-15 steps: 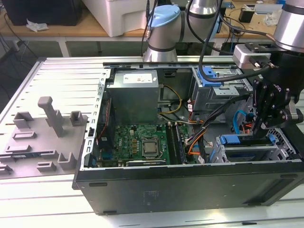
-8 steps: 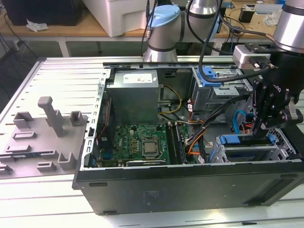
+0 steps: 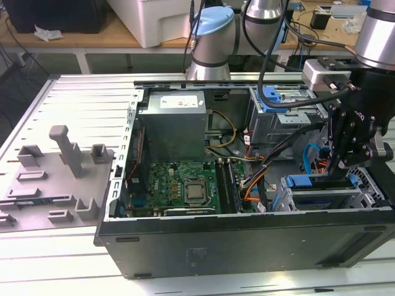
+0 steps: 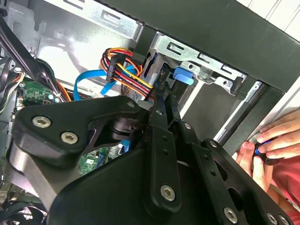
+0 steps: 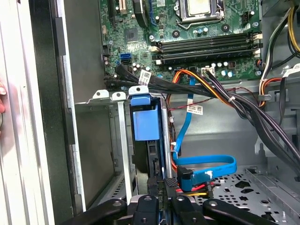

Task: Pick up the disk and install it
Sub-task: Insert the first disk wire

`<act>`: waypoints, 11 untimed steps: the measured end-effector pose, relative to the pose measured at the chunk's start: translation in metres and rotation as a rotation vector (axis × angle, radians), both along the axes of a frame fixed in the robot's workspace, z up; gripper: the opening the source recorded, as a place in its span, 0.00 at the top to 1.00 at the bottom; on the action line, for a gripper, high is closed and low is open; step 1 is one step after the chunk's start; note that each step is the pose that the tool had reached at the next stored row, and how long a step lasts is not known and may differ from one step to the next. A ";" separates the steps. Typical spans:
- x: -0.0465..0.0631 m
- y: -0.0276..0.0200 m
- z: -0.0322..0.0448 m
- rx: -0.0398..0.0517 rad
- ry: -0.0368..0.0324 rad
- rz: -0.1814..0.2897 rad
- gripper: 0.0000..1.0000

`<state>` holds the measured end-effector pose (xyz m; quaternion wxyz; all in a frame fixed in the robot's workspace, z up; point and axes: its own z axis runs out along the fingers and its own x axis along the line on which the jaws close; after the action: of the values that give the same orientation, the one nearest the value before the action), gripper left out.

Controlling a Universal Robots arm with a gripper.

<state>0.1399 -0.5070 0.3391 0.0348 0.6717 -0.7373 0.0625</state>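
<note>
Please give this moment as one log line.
gripper: over drive cage | disk: on edge in cage slot | hand: outside case wall

Disk w/ blue carrier stands on edge in drive cage.

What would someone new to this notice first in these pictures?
The open computer case lies in the middle of the exterior view, green motherboard bare. At that view's right the black end effector hangs low over the drive cage, where the disk in its blue carrier stands upright. A person's hand is beside the case's outer wall.
</note>
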 end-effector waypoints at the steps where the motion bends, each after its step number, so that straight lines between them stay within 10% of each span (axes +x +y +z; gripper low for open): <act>1: 0.000 -0.0002 -0.0002 0.0001 0.0000 0.000 0.83; 11: 0.000 -0.0009 -0.0012 -0.0001 0.0000 0.000 0.83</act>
<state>0.1399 -0.5080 0.3379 0.0348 0.6717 -0.7373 0.0625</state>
